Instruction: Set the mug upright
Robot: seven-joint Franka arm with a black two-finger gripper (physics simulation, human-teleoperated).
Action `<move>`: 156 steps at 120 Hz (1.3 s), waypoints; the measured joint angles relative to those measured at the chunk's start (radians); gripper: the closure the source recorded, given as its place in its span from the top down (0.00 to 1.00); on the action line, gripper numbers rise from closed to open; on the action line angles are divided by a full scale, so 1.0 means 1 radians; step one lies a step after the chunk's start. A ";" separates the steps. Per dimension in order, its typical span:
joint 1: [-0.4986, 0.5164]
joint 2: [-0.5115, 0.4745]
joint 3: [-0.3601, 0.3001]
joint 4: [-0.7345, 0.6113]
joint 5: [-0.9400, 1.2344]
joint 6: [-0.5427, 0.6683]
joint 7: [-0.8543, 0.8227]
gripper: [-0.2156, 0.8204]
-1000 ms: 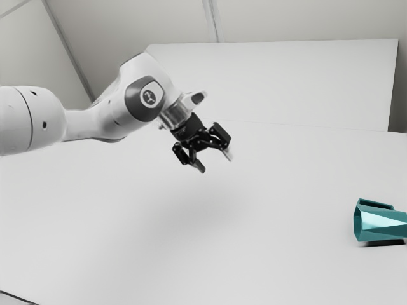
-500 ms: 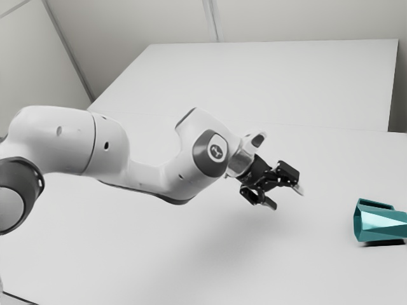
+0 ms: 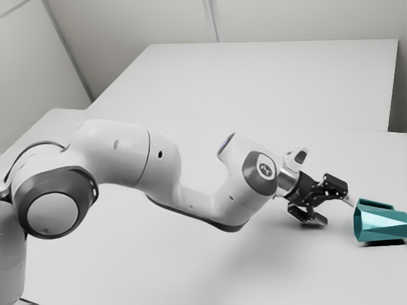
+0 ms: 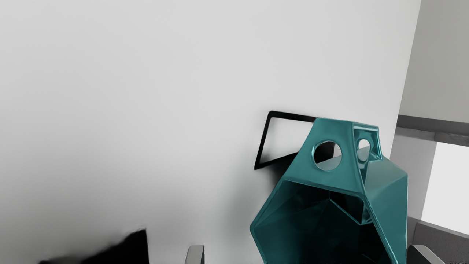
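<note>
teal, faceted, glossy mug [image 3: 385, 223] | on its side, not upright | on white desk [image 3: 159, 260], about 4 o'clock from the exterior view's centre | open mouth toward 9 o'clock there | round holes beside mouth

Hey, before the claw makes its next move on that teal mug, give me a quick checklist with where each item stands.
1. Claw open: ok, its fingertips stand well apart.
2. Mug upright: not ok, it lies on its side on the table.
3. Mug's mouth facing the claw: ok.
4. Mug centered between the fingertips: not ok, in the wrist view it sits nearer one of them.
5. Near fingertip clear of the rim: cannot tell, they look very close in the exterior view.
6. Room beyond the mug's base: cannot tell, the exterior view cuts that end off.
</note>
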 joint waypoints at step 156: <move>-0.104 0.149 0.000 0.241 -0.040 0.013 0.065 0.28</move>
